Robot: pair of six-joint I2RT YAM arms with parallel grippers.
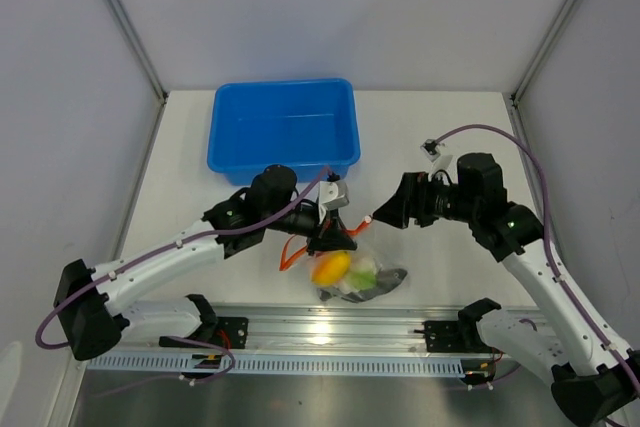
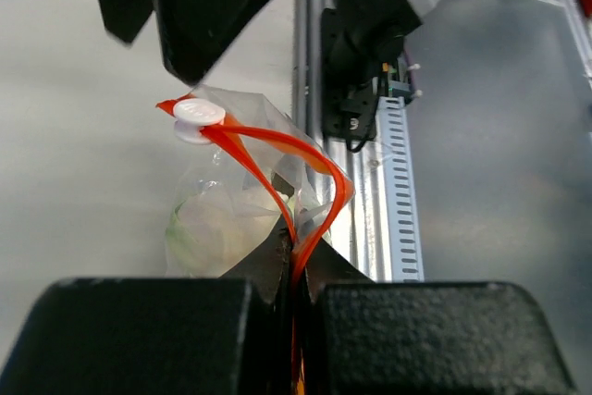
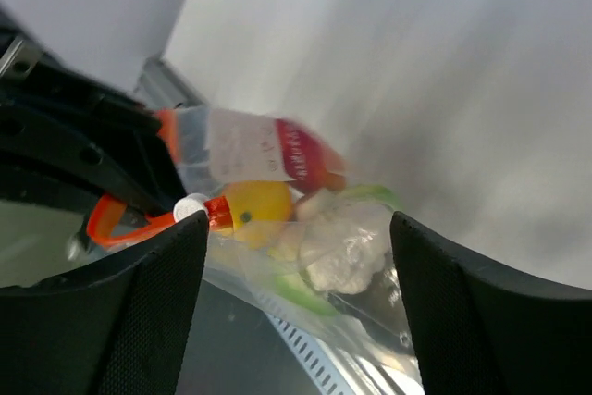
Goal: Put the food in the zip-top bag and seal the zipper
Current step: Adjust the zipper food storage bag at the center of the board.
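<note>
My left arm stretches from the near-left corner diagonally toward the middle of the worktop [image 1: 440, 137], forearm raised and wrist nearly level. My left end effector [image 2: 294, 261] is pressed together on the zipper [image 2: 277, 150], the red-orange strip pinched flat between the two fingers. Beyond the pinch the strip bows outward in a loop, so the mouth gapes there. A white slider tab [image 2: 198, 112] sits at the strip's far end.

My right arm climbs from the near-right corner, folds at the elbow close to the right edge, and points its wrist leftward. My right end effector [image 3: 296, 228] has its fingers [image 3: 139, 312] spread wide, holding nothing. From the overhead view I cannot tell whether its tips touch the plastic.

The zip-top bag [image 1: 385, 275] hangs from my left end effector above the middle of the near edge, just beside the metal rail [image 1: 330, 327], under and between my two end effectors. The food is inside it: an orange-yellow piece [image 1: 331, 267], the white cauliflower [image 1: 362, 269] and a dark grey piece [image 1: 382, 287]. A red shape [image 3: 310, 162] also shows through the plastic, too blurred to name.

The blue tub [image 1: 283, 152] stands toward the far edge, left of centre.
</note>
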